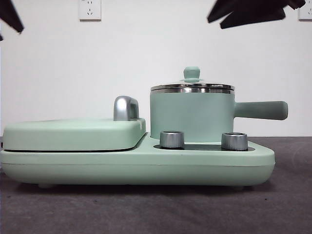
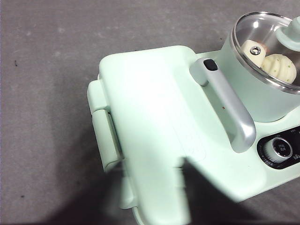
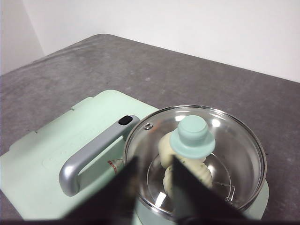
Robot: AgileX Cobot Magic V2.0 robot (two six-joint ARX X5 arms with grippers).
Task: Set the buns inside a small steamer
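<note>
1. White wall (image 1: pixel 146 48) with a socket plate (image 1: pixel 89 9) backs a grey table (image 1: pixel 146 209), on which a mint-green cooking appliance (image 1: pixel 136 163) sits.
2. On the appliance, the small steamer (image 1: pixel 191 114) stands at one end, its long handle (image 1: pixel 261 110) sticking out sideways away from the flat griddle lid (image 1: pixel 73 134) beside it.
3. A glass lid (image 3: pixel 197 154) with a green knob (image 3: pixel 192 136) closes the steamer.
4. Both buns lie inside the steamer, seen through the glass: the pleated bun (image 2: pixel 280 68) and the smooth bun (image 2: pixel 251 49) touch each other.
5. The griddle's silver handle (image 2: pixel 229 108) arches just beside the steamer wall, and two steel dials (image 1: pixel 171 139) sit on the appliance in front of the steamer.
6. The right pincer (image 3: pixel 153 187) hovers above the steamer, high over the lid and its knob, tilted steeply away from straight down. Its jaws stand slightly apart and grip nothing: released.
7. The left pincer (image 2: pixel 187 187) hangs over the griddle lid, well apart from the steamer; its dark blurred jaws stand partly open and grip nothing.
8. In the front view both arms show only as black shapes at the top corners, raised well clear of the steamer.
</note>
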